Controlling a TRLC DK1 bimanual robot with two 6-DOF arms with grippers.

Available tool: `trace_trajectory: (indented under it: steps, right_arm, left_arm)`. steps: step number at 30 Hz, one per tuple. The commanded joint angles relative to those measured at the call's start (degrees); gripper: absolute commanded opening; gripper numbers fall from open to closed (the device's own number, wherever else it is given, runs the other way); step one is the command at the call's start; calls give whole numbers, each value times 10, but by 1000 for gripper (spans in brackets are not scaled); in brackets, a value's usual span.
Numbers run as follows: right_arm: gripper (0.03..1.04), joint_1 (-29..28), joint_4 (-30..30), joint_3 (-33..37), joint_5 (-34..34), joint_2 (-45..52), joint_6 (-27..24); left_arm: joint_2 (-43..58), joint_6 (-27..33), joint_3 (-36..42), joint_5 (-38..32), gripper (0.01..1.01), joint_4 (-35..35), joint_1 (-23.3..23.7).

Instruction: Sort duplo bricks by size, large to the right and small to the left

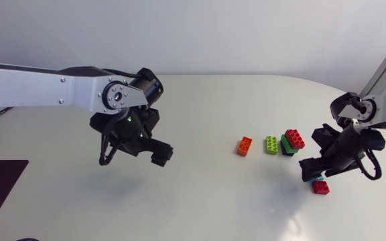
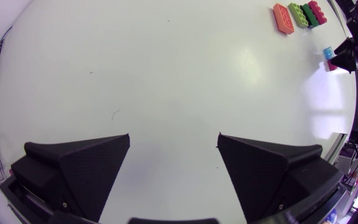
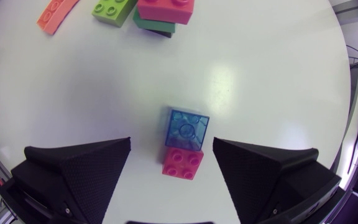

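Shows left pincer released above the desk at 9 o'clock, right pincer released at 4 o'clock over a blue brick touching a red brick.

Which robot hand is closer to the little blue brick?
Right. The right gripper is over the blue brick, with its open fingers on either side. The left gripper is far away across the table.

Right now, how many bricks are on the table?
7: orange, lime beside it, red stacked on green on black, and blue touching small red at the open right gripper. The stack may hide another.
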Motion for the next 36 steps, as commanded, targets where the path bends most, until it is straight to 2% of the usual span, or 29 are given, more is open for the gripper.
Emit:
trace_trajectory:
  steps: [1,4,6,14,16,17,23,29,32,36]
  right_arm:
    - [890,-8,14,-17,2,16,-21]
    - [805,-7,31,-24,14,32,-21]
    - [710,-5,41,-30,17,42,-21]
    - [595,3,81,-53,20,55,-15]
    - [507,5,89,-57,16,45,-19]
    - [403,7,96,-56,4,39,-20]
    - [397,7,95,-51,1,28,-19]
    - [397,22,38,-37,2,-32,-11]
    - [398,63,8,-29,17,-46,10]
    - [410,165,-33,-14,20,-56,57]
  left_arm:
    - [-8,7,-18,1,980,2,3]
    - [-8,9,-19,1,980,3,6]
    - [-9,9,-18,1,980,3,6]
    - [-12,9,-23,1,980,3,6]
    - [-15,11,-25,1,980,2,7]
    - [-16,12,-26,1,980,2,9]
    - [-23,14,-30,1,980,1,11]
    - [-28,16,-35,1,980,1,15]
    - [-32,16,-36,1,980,1,15]
    - [-39,15,-43,1,980,1,15]
